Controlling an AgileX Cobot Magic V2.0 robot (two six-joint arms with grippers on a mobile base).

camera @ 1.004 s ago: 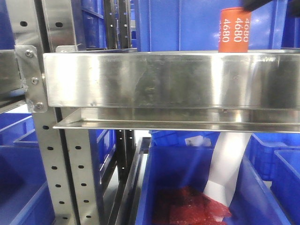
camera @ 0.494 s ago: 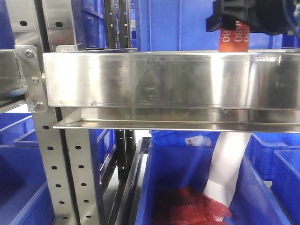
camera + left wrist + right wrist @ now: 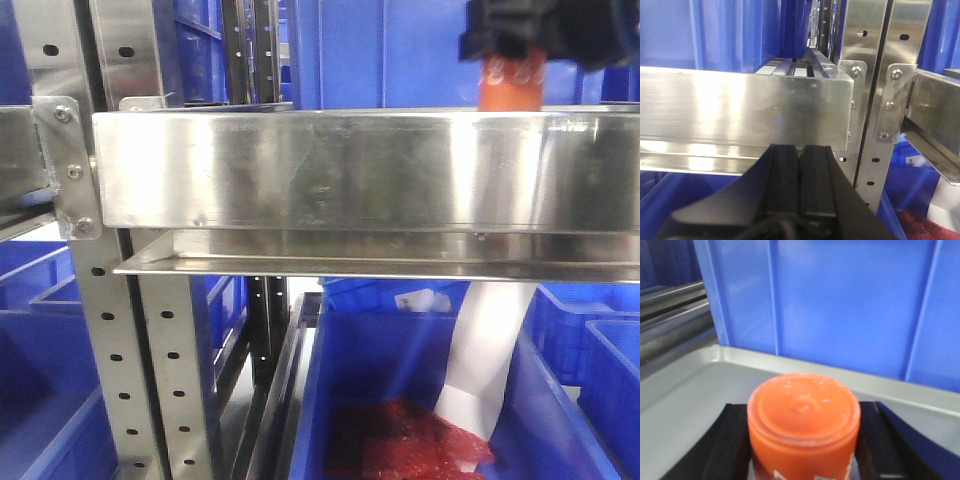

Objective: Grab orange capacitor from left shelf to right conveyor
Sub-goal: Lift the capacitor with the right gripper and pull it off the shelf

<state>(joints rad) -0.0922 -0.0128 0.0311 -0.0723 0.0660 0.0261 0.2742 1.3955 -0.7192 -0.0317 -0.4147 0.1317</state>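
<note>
- The jaws of the right gripper (image 3: 804, 452) are clamped on the orange capacitor (image 3: 804, 412), one black finger (image 3: 727, 440) against each side of it.
- The capacitor stands upright with its flat top facing the wrist camera. White print shows at the bottom edge of its side, too cropped to read.
- In the front view the right gripper (image 3: 525, 45) covers the capacitor's top, and only a short orange band (image 3: 510, 90) shows above the front rail. Its base is hidden behind that rail, so I cannot tell whether it rests on the shelf.
- Around it lies the grey tray surface (image 3: 685, 390) of the shelf (image 3: 300, 170), and the capacitor sits toward the rail's right end.
- A blue bin wall (image 3: 840, 300) rises just behind the tray.
- The jaws of the left gripper (image 3: 800, 175) are pressed together with nothing between them, just below the shelf's front rail (image 3: 740, 107) and near a perforated post (image 3: 872, 90).
- Under the shelf, a blue bin (image 3: 350, 360) holds red material (image 3: 400, 445) and a white sheet (image 3: 485, 350).
</note>
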